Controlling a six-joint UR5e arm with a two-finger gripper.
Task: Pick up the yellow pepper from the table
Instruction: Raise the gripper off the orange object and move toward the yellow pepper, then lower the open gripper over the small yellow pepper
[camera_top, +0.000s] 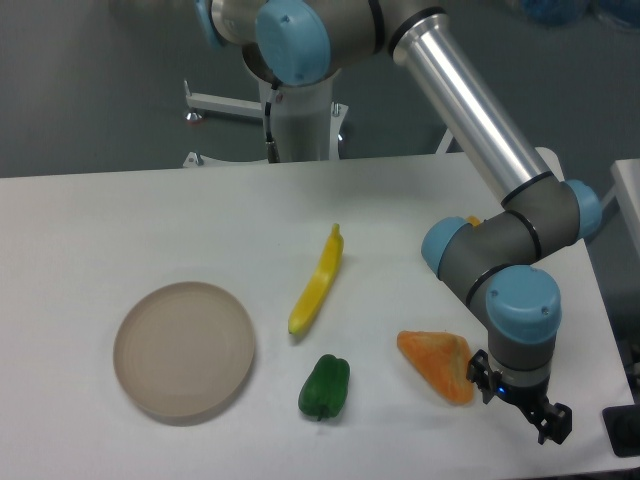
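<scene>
Yellow pepper (473, 221) mostly hidden behind arm; tool (545, 420) open and empty.

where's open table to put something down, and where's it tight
Bare table spans the far left, from the back edge down to the beige plate. Another free patch lies between the banana-shaped item and the arm's elbow. The front right is crowded: green pepper, orange wedge and the pincer sit close together.
</scene>
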